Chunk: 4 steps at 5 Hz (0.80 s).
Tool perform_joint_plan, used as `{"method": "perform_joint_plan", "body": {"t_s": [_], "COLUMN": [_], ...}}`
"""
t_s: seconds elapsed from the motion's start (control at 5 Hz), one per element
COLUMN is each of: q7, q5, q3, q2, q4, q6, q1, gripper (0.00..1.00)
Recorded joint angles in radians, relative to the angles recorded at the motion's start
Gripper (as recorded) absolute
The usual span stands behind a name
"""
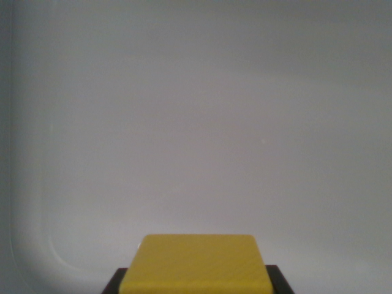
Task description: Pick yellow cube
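The yellow cube [196, 263] fills the bottom centre of the wrist view, its top face towards the camera. My gripper [196, 283] reaches in from the bottom edge. Only the dark fingertips [114, 283] show, one pressed against each side of the cube, on the wrist view's left and right. The jaws are shut on the cube. The cube's lower part and the rest of the fingers are cut off by the frame's bottom edge.
A plain white surface [202, 141] lies beyond the cube. A faint curved rim or wall [24, 202] runs down the wrist view's left side and bends round at the lower left, like the corner of a white tray.
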Motion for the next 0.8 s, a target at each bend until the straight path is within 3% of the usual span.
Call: {"method": "perform_joint_plan", "body": {"t_s": [0.2, 0.4, 0.6, 0.8], "q7": [0.002, 0.002, 0.004, 0.004], "q5": [-0.0008, -0.0008, -0.0016, -0.0016], "q3": [-0.001, -0.001, -0.001, -0.001], "q2": [-0.013, -0.013, -0.026, -0.026], "q4": [0.028, 0.028, 0.053, 0.053], "q6": [0.041, 0.041, 0.079, 0.079], "q1": [-0.0003, -0.0003, -0.0007, -0.0007], "gripper": [1.00, 1.00, 1.00, 1.00]}}
